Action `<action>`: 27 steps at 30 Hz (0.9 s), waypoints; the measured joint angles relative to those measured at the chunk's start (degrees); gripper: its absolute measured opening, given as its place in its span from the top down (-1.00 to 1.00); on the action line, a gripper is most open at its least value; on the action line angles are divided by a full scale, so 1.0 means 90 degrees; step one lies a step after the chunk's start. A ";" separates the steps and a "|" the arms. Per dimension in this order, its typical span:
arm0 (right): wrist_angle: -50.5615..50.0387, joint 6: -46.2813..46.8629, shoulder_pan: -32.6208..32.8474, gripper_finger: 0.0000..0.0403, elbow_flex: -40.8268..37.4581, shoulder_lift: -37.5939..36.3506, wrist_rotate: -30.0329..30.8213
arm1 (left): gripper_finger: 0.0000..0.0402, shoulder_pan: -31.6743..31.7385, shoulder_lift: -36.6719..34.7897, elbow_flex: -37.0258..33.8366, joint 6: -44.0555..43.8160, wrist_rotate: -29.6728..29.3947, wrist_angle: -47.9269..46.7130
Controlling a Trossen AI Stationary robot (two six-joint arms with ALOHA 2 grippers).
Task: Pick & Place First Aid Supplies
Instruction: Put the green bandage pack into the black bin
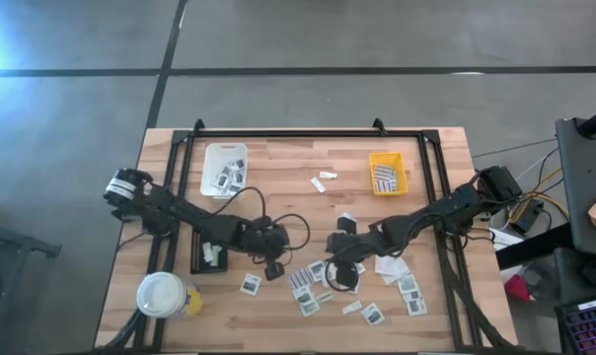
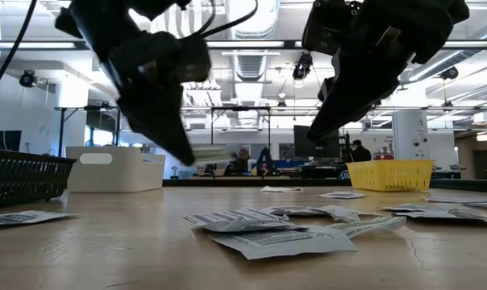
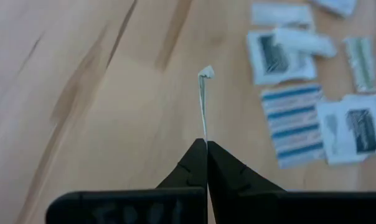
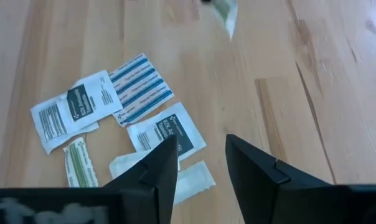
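The first aid supplies lie loose on the wooden table: white packets with dark patches (image 1: 308, 281), a blue-striped strip (image 3: 294, 124) and more packets (image 1: 409, 288) toward the right. My left gripper (image 3: 206, 144) is shut on one thin flat packet (image 3: 203, 102), seen edge-on. It stands left of the pile (image 1: 274, 268). My right gripper (image 4: 200, 149) stands open above the table beside several packets (image 4: 166, 130), with nothing between its fingers; it is right of the left one (image 1: 341, 276). My left gripper pinches the thin packet by its near end (image 3: 205, 135) between its two fingertips. The fingers slant down from the table's left. The packet sticks out past the fingertips (image 2: 213, 153), lifted clear of the table, its far tip bent over (image 3: 206, 73).
A white tray (image 1: 225, 168) with packets stands at the far left and a yellow tray (image 1: 388, 173) at the far right. A black tray (image 1: 209, 254) lies under the left arm, and a white-topped yellow cup (image 1: 165, 294) stands near the front left. Two small white packets lie between the white and yellow trays.
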 joint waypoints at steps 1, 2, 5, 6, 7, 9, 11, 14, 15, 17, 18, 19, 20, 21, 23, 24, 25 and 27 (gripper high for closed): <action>-0.0016 0.0006 0.0000 0.34 0.0000 0.0000 0.0000 | 1.00 -0.0025 -0.0098 0.0000 -0.0149 0.0004 -0.0206; -0.0035 0.0011 0.0000 0.35 0.0000 0.0000 -0.0002 | 1.00 -0.0063 -0.0199 0.0000 -0.0308 0.0002 -0.0401; -0.0049 0.0000 0.0000 0.40 0.0000 0.0000 -0.0002 | 1.00 -0.0185 -0.0522 0.0000 -0.0808 0.0000 -0.0921; -0.0050 -0.0012 0.0000 0.42 0.0000 0.0000 -0.0002 | 1.00 -0.0232 -0.0634 0.0000 -0.0937 -0.0018 -0.1058; -0.0052 -0.0033 0.0000 0.43 0.0000 0.0000 -0.0002 | 1.00 -0.0288 -0.0737 0.0000 -0.1065 -0.0079 -0.1205; -0.0052 -0.0035 0.0000 0.46 0.0000 0.0000 -0.0002 | 1.00 -0.0401 -0.0979 0.0000 -0.1266 -0.0274 -0.1494; -0.0059 -0.0035 0.0000 0.49 0.0000 0.0000 -0.0002 | 1.00 -0.0505 -0.1217 0.0000 -0.1530 -0.0488 -0.1894; -0.0094 -0.0033 0.0000 0.53 0.0000 0.0000 -0.0002 | 1.00 -0.0673 -0.1555 0.0000 -0.2149 -0.0769 -0.2652; -0.0097 -0.0033 0.0000 0.55 0.0000 0.0000 -0.0003 | 1.00 -0.0741 -0.1648 0.0000 -0.2410 -0.0876 -0.2912; -0.0103 -0.0032 0.0000 0.57 0.0000 0.0000 -0.0005 | 1.00 -0.0883 -0.1826 0.0000 -0.2888 -0.1050 -0.3382; -0.0103 -0.0031 0.0000 0.59 0.0000 0.0000 -0.0005 | 1.00 -0.0956 -0.1883 0.0000 -0.3112 -0.1101 -0.3603; -0.0103 -0.0033 0.0000 0.60 0.0000 0.0000 -0.0005 | 1.00 -0.1025 -0.1941 0.0000 -0.3318 -0.1118 -0.3794; -0.0103 -0.0033 0.0000 0.61 0.0000 0.0000 -0.0005 | 1.00 -0.1095 -0.1988 0.0000 -0.3503 -0.1121 -0.3947; -0.0103 -0.0033 0.0000 0.63 0.0000 0.0000 -0.0005 | 1.00 -0.1171 -0.2026 0.0000 -0.3671 -0.1128 -0.4087; -0.0111 -0.0033 0.0000 0.65 0.0000 0.0000 -0.0005 | 1.00 -0.1306 -0.2066 0.0000 -0.3968 -0.1141 -0.4354; -0.0116 -0.0033 0.0000 0.66 0.0000 0.0000 -0.0005 | 1.00 -0.1379 -0.2066 0.0000 -0.4124 -0.1137 -0.4478; -0.0125 -0.0033 0.0000 0.68 0.0000 0.0000 -0.0005 | 1.00 -0.1448 -0.2066 0.0000 -0.4271 -0.1117 -0.4608; -0.0148 -0.0033 0.0000 0.69 0.0000 0.0000 -0.0005 | 1.00 -0.1561 -0.2061 0.0000 -0.4578 -0.1096 -0.4835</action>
